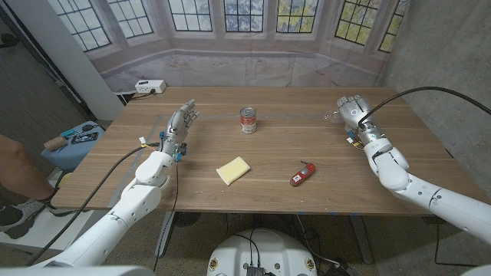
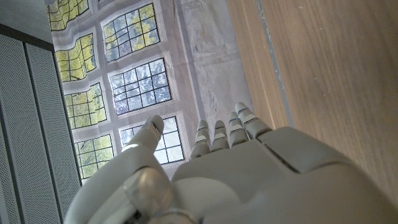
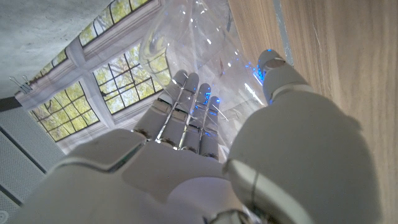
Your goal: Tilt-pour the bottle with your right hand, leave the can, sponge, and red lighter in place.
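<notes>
A clear plastic bottle (image 1: pixel 331 117) stands at the table's far right, hard to make out against the wood. My right hand (image 1: pixel 354 112) is right beside it, palm toward it. In the right wrist view the bottle (image 3: pixel 186 37) lies between the straight fingers (image 3: pixel 186 118) and the thumb (image 3: pixel 277 65); I cannot tell whether they touch it. The red-labelled can (image 1: pixel 248 120) stands upright at the far middle. The yellow sponge (image 1: pixel 233 169) and the red lighter (image 1: pixel 303 174) lie nearer the front. My left hand (image 1: pixel 180 123) is raised at the left, fingers apart, holding nothing.
The wooden table (image 1: pixel 276 149) runs to a tape line along its far side. A white power strip (image 1: pixel 150 87) sits on the table's far left corner. A person's leg (image 1: pixel 19 165) and a blue stool (image 1: pixel 77 139) with small items are at the left.
</notes>
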